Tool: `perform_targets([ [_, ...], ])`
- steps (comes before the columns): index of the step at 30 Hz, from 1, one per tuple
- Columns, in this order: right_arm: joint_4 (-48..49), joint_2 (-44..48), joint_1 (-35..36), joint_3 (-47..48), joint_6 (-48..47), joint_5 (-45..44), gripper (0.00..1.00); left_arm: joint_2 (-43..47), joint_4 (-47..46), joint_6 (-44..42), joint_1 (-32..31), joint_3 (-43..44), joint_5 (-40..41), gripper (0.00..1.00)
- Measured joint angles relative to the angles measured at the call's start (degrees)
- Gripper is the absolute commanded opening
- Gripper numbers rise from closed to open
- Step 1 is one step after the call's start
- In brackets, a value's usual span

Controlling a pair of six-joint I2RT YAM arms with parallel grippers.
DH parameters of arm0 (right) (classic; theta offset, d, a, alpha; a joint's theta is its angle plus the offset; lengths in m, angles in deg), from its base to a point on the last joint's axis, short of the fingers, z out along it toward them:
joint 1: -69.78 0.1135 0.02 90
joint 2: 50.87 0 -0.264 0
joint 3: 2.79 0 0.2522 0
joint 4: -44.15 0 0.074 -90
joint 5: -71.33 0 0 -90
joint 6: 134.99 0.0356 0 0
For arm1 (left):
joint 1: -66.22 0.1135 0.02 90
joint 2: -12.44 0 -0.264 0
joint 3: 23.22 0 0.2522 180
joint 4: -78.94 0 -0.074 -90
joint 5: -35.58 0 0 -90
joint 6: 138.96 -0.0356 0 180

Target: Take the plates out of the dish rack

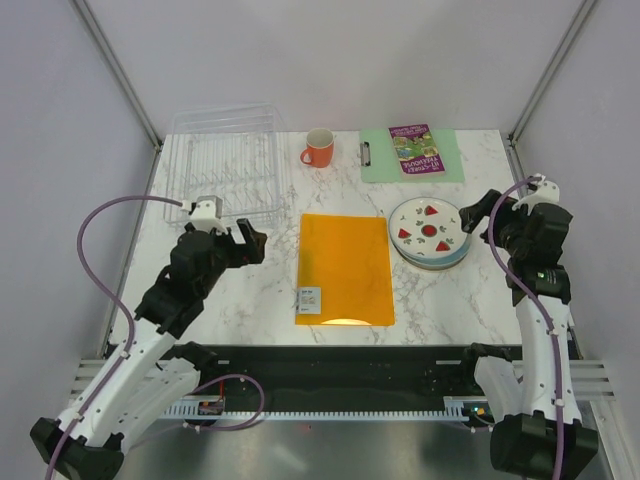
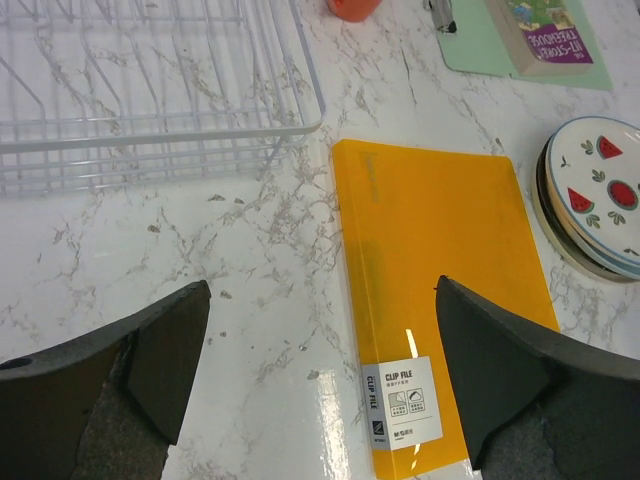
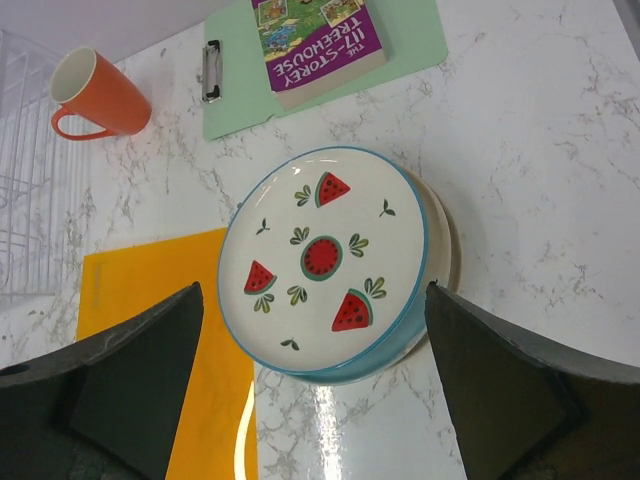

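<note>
The plates lie in one stack on the table at the right; the top one is white with red fruit marks and a blue rim, and the ones below show only as edges. The clear dish rack stands at the back left with no plates in it. My left gripper is open and empty in front of the rack, over bare marble. My right gripper is open and empty just right of the stack; in the right wrist view the stack lies beyond its jaws.
An orange folder lies flat in the middle. An orange mug stands at the back, beside the rack. A green clipboard with a purple book on it lies at the back right. Enclosure walls stand on both sides.
</note>
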State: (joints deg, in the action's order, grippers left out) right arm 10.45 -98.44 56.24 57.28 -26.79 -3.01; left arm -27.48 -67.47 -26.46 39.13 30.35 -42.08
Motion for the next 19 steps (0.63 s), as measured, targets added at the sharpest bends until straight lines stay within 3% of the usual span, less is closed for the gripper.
perform_targets([
  [10,3.58,0.26,0.2,-4.83,0.0,1.25,0.98,5.9,0.28,-2.67,0.02,0.0,4.24,1.0],
  [19,5.18,-1.03,0.2,-7.02,-0.04,-0.11,0.98,2.78,0.33,-3.19,0.02,0.0,6.93,1.0],
])
